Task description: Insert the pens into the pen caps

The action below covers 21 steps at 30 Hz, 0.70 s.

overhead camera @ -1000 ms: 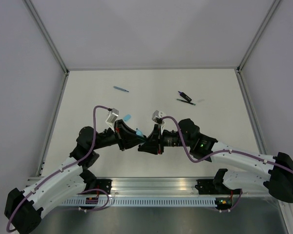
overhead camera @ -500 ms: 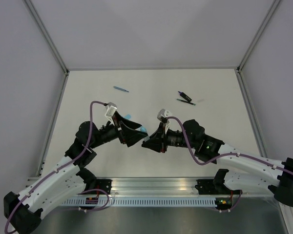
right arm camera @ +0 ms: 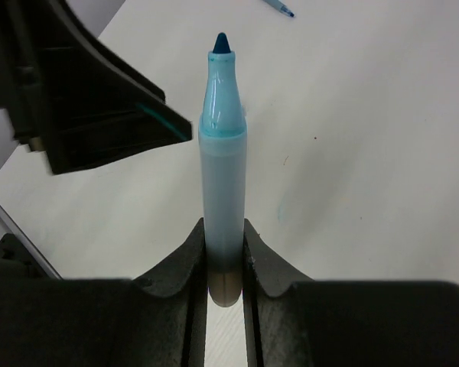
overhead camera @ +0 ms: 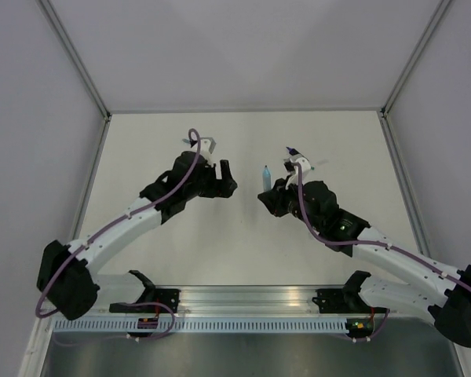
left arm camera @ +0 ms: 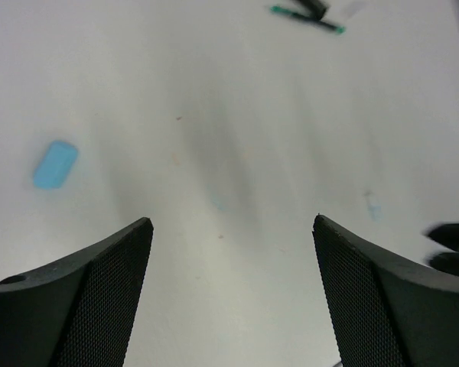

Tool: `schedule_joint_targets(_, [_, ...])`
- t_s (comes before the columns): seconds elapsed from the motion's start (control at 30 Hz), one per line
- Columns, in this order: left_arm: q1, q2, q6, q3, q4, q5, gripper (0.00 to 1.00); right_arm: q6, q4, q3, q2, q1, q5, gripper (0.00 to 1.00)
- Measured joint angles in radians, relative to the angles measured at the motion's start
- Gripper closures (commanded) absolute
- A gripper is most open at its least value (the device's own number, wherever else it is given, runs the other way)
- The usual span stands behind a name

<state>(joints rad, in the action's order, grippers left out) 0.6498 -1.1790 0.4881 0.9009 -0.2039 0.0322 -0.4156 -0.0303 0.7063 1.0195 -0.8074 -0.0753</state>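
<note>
Two claws hang over the desk (overhead camera: pixel 341 133). Your right claw (right arm camera: pixel 224 256) is clamped tight on the pale-blue highlighter (right arm camera: pixel 222 168), which sticks up crosswise to its fingers with the tip bare. Your left claw (left arm camera: pixel 229 225) is spread wide apart and holds nothing. The pale-blue cap (left arm camera: pixel 55 164) lies flat on the desk, off to its left side.

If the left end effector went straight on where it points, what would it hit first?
Probably just bare table. The open left end effector faces nothing else; the pale-blue cap lies off to the side.
</note>
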Motion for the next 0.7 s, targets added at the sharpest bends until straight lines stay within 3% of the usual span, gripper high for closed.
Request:
schedule_joint_targets(0.27, [-0.093, -0.47, -0.261, 0.458, -0.316, -0.021, 0.17, 0.0, -0.011, -0.071, -0.171, 0.0, -0.056, 1.0])
schedule_joint_targets(0.43, [-0.18, -0.568, -0.409, 0.497, -0.376, -0.145, 0.17, 0.0, -0.014, -0.081, -0.223, 0.0, -0.106, 1.0])
schedule_joint_targets(0.7, [-0.247, -0.697, -0.568, 0.546, -0.528, -0.143, 0.2, -0.016, -0.016, -0.089, -0.275, 0.0, -0.101, 1.0])
